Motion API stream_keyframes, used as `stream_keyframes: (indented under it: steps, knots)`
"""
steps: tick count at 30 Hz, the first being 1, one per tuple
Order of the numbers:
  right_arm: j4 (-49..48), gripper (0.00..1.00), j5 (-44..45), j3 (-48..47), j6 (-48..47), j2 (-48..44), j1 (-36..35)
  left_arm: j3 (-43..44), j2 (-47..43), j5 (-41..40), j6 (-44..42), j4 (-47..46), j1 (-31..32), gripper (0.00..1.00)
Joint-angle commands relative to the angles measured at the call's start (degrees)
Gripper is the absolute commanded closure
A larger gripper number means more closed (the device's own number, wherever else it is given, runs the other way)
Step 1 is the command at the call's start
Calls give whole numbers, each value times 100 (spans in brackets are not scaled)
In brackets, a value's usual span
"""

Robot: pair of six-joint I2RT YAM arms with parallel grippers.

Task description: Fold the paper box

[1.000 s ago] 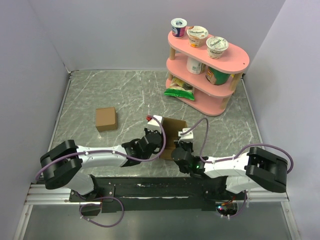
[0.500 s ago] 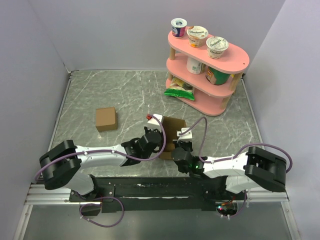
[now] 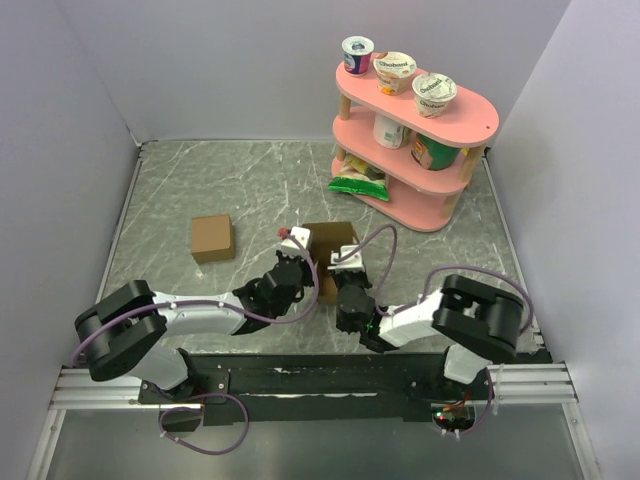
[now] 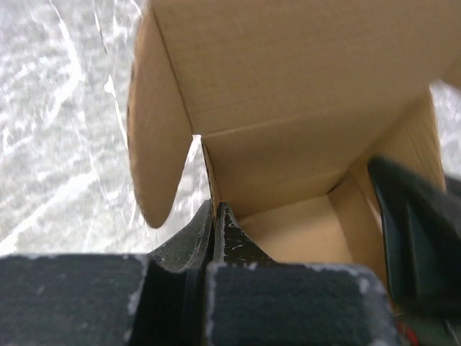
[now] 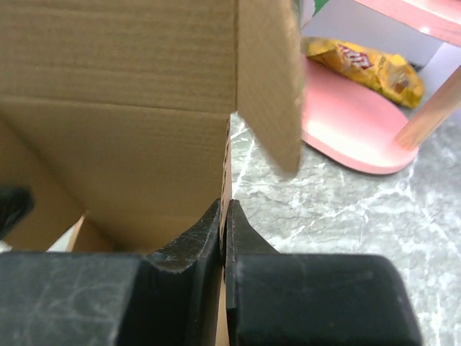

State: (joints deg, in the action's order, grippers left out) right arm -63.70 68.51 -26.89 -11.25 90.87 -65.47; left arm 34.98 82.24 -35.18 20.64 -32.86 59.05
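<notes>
My left pincer [image 4: 215, 213] and right pincer [image 5: 224, 210] each clench a paper box [image 3: 330, 238] wall; Chobani cups [image 3: 396, 70] top the pink shelf [image 3: 478, 124].

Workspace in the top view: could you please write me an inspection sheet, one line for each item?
Surface: grey marbled table, no spill seen.
Job's things: the paper box, brown cardboard, open, flaps up, between both grippers.
Clutter: cardboard cube left of the box, apart from it; pink shelf at far right with yogurt cups and a green snack bag.
Grippers: left gripper shut on one box wall; right gripper shut on another wall.
Cables: purple cables loop along both arms.
Surroundings: plain pale walls.
</notes>
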Motion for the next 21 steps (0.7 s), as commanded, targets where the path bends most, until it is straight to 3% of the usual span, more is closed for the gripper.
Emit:
stream_keyframes:
  steps: [1,5,13,21]
  knots:
    - [-1556,89,-268,-369,-694,457,-71,-290,82,811,36,-1055,98,99]
    - [-1778,89,-198,-290,-687,563,-62,-238,275,837,334,-977,19,99]
    - [232,92,-443,-167,868,124,-71,193,600,864,817,-572,28,99]
    - [1131,94,-602,-167,1766,89,-62,79,855,837,793,-747,133,99]
